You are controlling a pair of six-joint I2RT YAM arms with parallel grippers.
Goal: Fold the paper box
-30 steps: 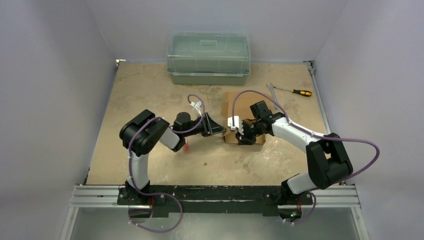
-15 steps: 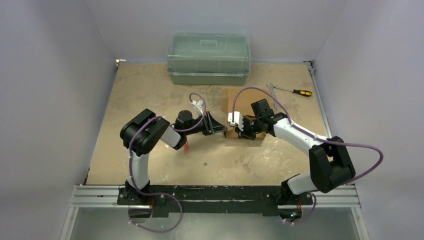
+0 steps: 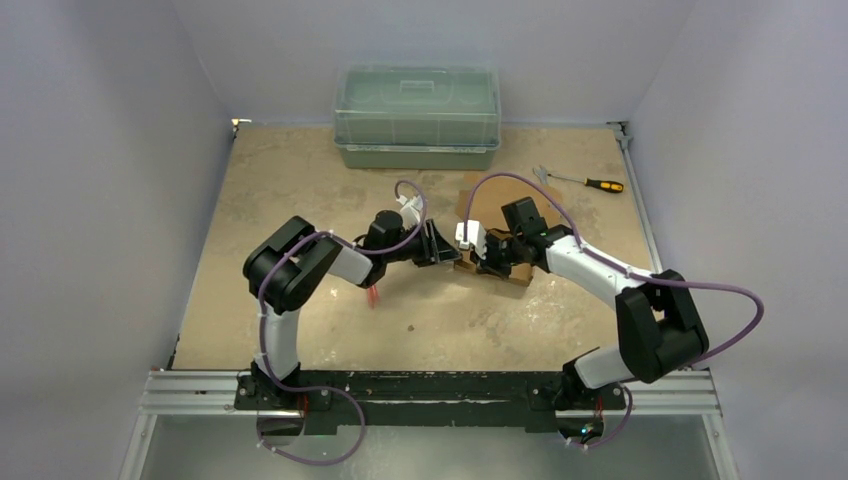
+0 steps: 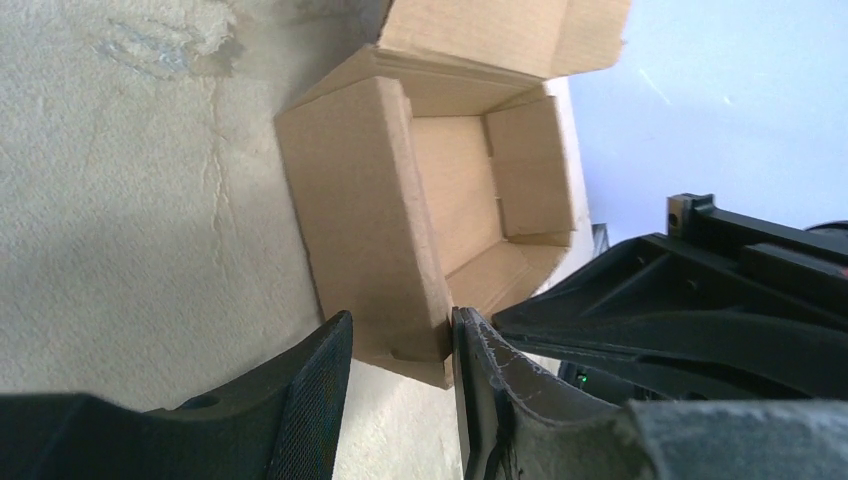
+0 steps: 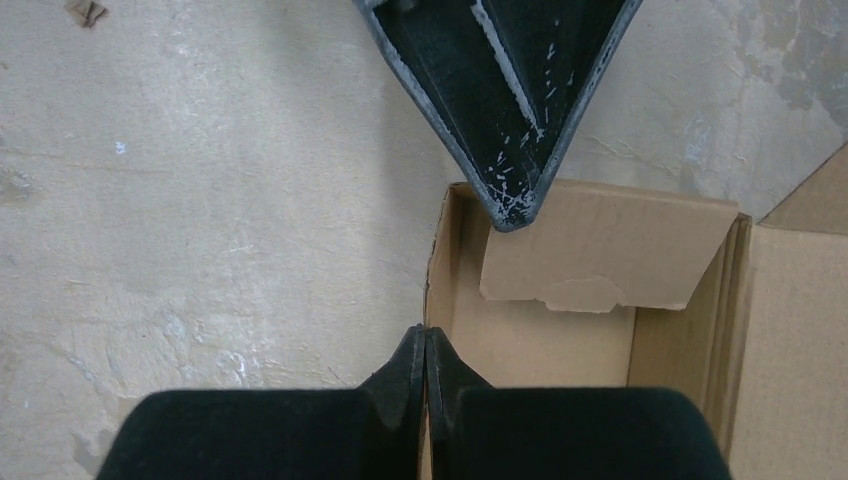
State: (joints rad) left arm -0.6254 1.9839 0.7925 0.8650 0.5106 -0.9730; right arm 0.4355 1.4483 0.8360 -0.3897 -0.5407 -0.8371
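Observation:
The paper box (image 3: 512, 274) is a brown cardboard carton, open on top, with its lid flap (image 3: 483, 196) lying back on the table. In the left wrist view the box (image 4: 455, 190) shows its inside and folded end flaps. My left gripper (image 4: 398, 335) is open and turned on its side, with the box's near corner between the fingers. Its upper finger (image 5: 500, 100) rests on the wall's top edge. My right gripper (image 5: 425, 335) is shut on the thin side wall of the box (image 5: 545, 335). Both grippers, left (image 3: 443, 250) and right (image 3: 478, 255), meet at the box's left end.
A green translucent plastic bin (image 3: 417, 115) with its lid on stands at the back. A screwdriver (image 3: 598, 184) and a small metal tool (image 3: 543, 177) lie at the back right. A red scrap (image 3: 373, 293) lies under the left forearm.
My left gripper has rolled on its wrist and moved right onto the box's corner. My right gripper has drawn the box slightly back and turned it a little.

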